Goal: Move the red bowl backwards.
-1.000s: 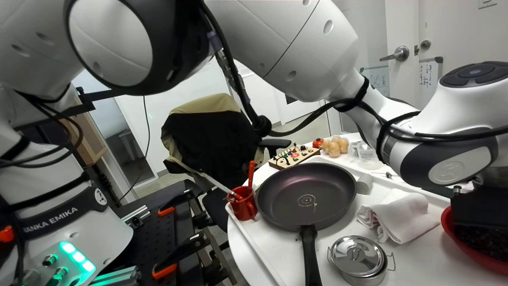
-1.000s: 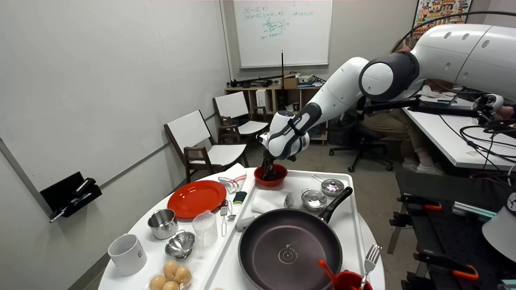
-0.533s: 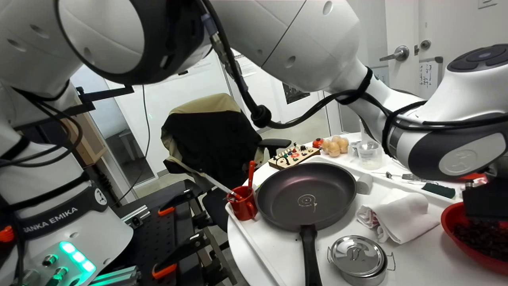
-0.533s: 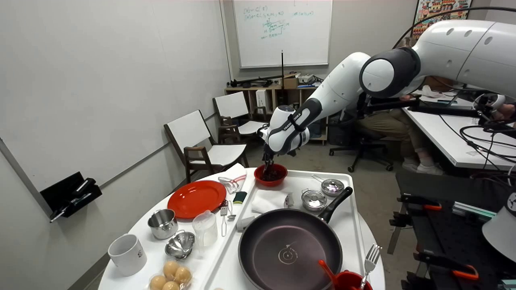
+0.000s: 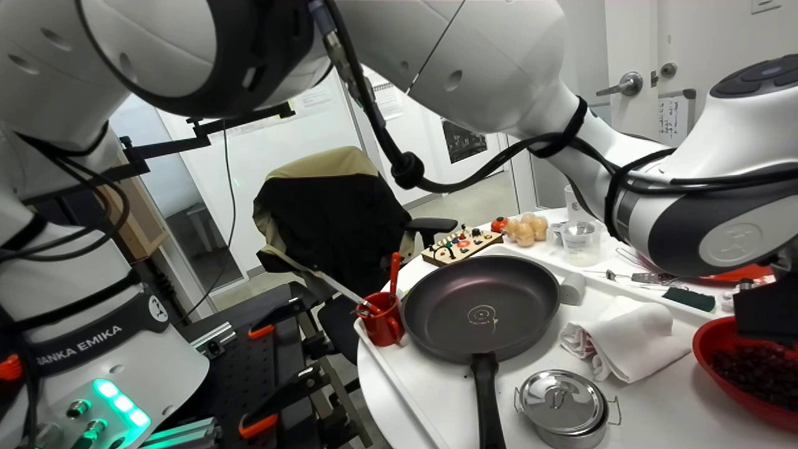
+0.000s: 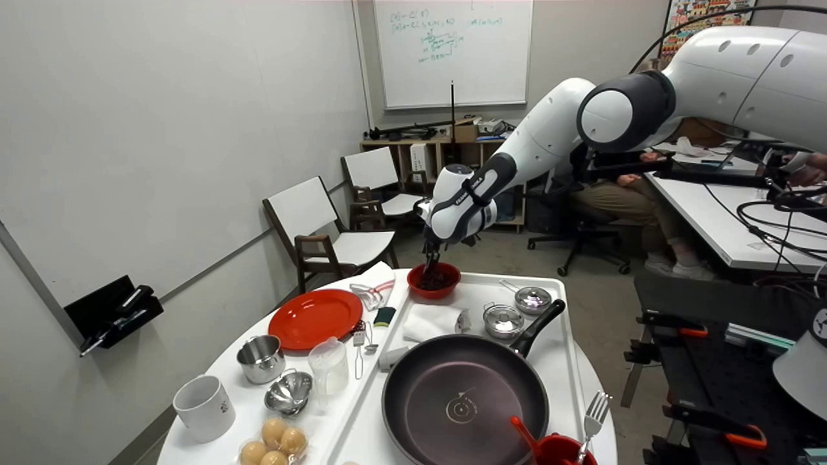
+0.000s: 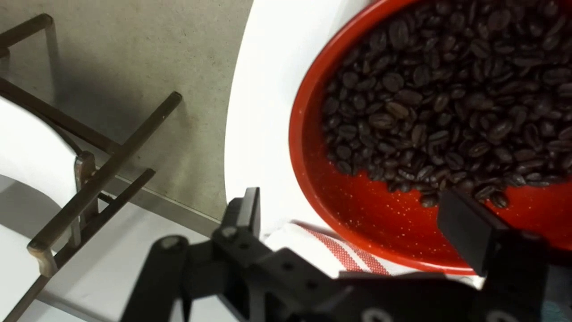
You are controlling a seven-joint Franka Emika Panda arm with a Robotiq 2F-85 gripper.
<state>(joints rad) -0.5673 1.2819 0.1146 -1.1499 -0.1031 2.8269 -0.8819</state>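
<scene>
The red bowl (image 6: 434, 292) stands upright at the far end of the white tray (image 6: 504, 278), holding dark coffee beans (image 7: 447, 103). It also shows at the right edge in an exterior view (image 5: 707, 358) and fills the right of the wrist view (image 7: 389, 219). My gripper (image 7: 349, 197) is open and empty, at the bowl's rim. One finger is over the bowl's inside; the other is outside the rim, above the white table. I cannot tell whether the inner finger touches the beans. In both exterior views the gripper (image 6: 431, 259) is small or partly cut off.
A black frying pan (image 6: 465, 387), a white cloth (image 5: 629, 340) and a lidded metal pot (image 5: 561, 405) share the tray with the bowl. A red plate (image 6: 316, 318) and a striped cloth (image 6: 378, 284) lie beside the tray. A chair (image 7: 107, 165) stands beyond the table edge.
The gripper has risen a little out of the bowl and shifted slightly, so more beans show. The red bowl has not visibly moved.
</scene>
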